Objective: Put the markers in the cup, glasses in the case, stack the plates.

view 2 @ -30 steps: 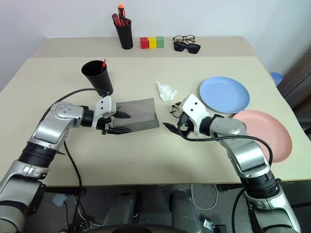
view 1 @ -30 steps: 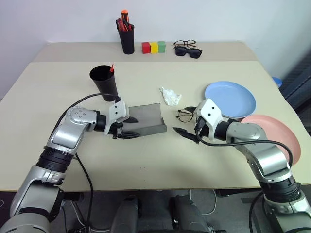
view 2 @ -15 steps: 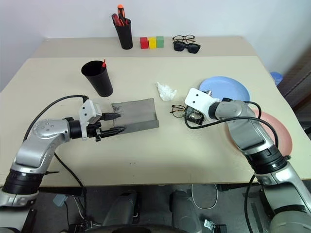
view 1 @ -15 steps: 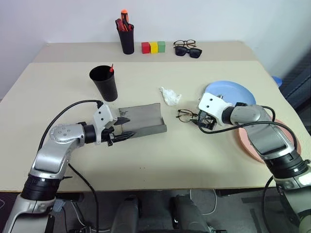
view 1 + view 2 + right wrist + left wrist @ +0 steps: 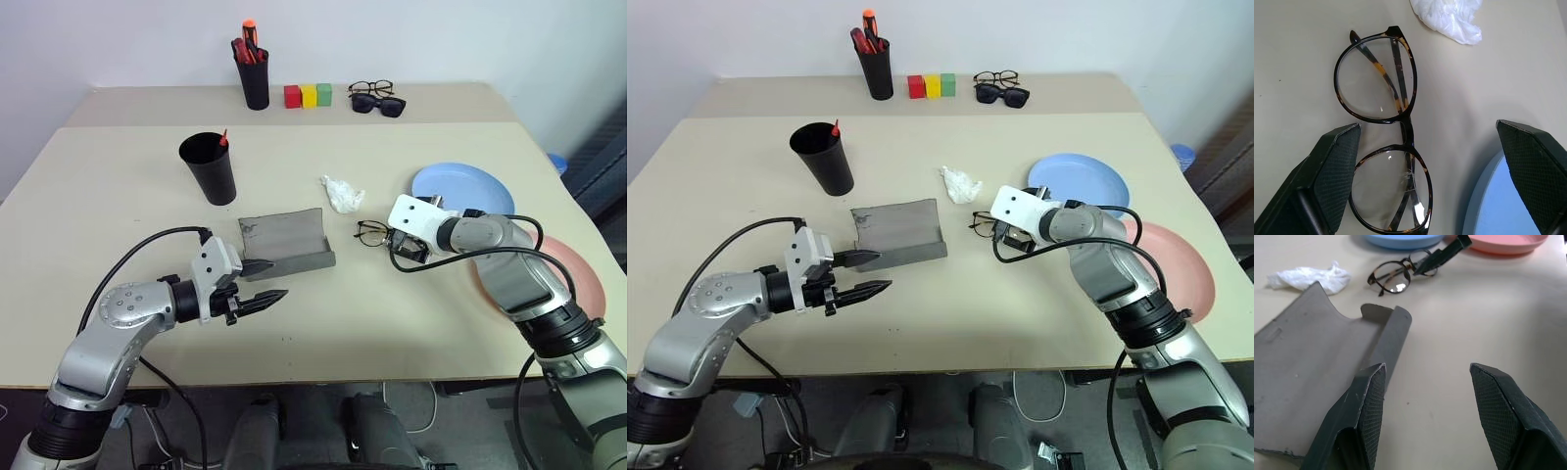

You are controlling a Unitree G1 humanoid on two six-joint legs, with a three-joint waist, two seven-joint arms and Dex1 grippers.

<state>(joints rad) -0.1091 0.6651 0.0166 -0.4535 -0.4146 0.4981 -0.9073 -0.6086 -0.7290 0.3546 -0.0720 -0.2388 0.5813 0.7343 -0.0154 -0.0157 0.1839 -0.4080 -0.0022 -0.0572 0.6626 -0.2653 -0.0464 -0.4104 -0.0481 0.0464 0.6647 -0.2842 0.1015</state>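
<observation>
The grey case (image 5: 286, 245) lies open at the middle of the table (image 5: 118, 186), with bare tabletop between it and the near edge. The left gripper (image 5: 263, 283) hangs just in front of the case, fingers spread and holding nothing; a second ago it was at the case's near edge and has since drawn back. The right gripper (image 5: 1430, 181), fingers spread wide, sits over the glasses (image 5: 1386, 142), which lie folded on the table between the case and the blue plate (image 5: 468, 189); earlier it was nearer the front edge. The pink plate (image 5: 578, 279) lies near the right edge, beside the blue one. The cup (image 5: 209, 166) stands behind the case, a red-tipped marker (image 5: 223, 138) inside.
</observation>
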